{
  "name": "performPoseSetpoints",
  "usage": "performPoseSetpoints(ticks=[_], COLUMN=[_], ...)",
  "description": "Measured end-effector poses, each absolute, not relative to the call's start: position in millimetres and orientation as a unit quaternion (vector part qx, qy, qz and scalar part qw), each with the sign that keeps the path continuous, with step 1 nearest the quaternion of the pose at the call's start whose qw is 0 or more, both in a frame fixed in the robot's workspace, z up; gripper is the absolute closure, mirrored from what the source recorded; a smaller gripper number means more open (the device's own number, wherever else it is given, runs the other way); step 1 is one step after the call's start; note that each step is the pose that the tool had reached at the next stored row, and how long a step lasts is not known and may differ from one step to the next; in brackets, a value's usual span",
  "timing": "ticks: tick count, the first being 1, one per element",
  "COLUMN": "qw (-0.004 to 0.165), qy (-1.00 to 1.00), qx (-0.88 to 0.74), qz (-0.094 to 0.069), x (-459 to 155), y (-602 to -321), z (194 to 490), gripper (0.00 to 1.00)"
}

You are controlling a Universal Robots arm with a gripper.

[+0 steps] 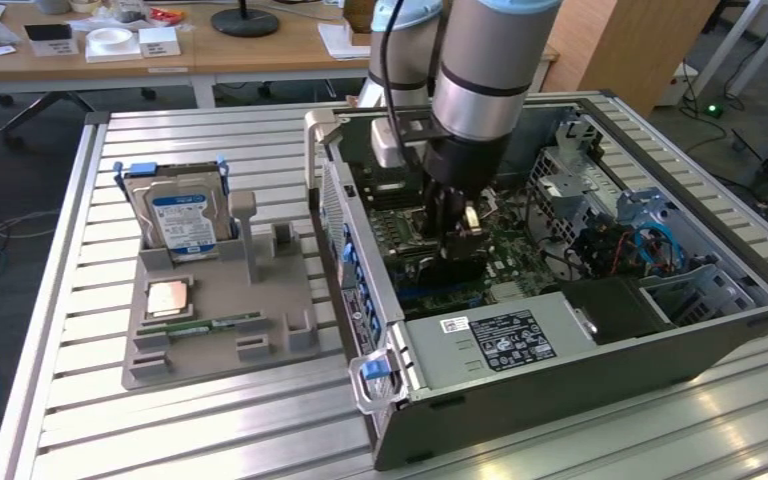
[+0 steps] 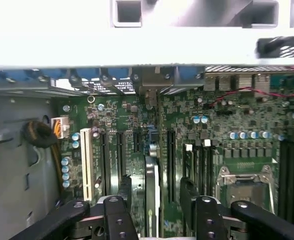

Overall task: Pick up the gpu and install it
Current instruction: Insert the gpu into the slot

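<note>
The gpu [image 2: 152,185] stands on edge in a slot of the green motherboard [image 2: 117,115], seen as a thin dark card with a silvery edge. My gripper [image 2: 154,200] is open right above it. One black finger [image 2: 124,187] is on each side of the card, with a gap to it, so the card is not clamped. In the exterior view my gripper [image 1: 458,240] reaches down into the open computer case [image 1: 704,330], with the dark gpu [image 1: 454,272] just below it.
A grey parts holder [image 1: 277,345] sits at the exterior view's left of the case, carrying a hard drive [image 1: 184,220], a green RAM stick [image 1: 204,325] and a square chip [image 1: 168,298]. In the case are a power supply [image 1: 504,340], a white slot [image 2: 86,160] and a CPU socket [image 2: 244,182].
</note>
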State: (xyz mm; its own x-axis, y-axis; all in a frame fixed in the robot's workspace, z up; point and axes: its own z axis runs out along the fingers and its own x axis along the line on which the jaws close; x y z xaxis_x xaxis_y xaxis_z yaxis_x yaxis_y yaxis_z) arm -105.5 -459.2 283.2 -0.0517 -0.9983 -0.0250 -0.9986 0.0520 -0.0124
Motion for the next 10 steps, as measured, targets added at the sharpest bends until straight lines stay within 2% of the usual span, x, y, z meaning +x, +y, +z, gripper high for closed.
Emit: performPoseSetpoints(ticks=[7, 10], qw=[0.013, 0.013], qy=[0.725, 0.725], qx=[-0.688, -0.688], qz=[0.004, 0.004], x=[-105, -105], y=[-459, -459], z=[312, 316], gripper=[0.49, 0.49])
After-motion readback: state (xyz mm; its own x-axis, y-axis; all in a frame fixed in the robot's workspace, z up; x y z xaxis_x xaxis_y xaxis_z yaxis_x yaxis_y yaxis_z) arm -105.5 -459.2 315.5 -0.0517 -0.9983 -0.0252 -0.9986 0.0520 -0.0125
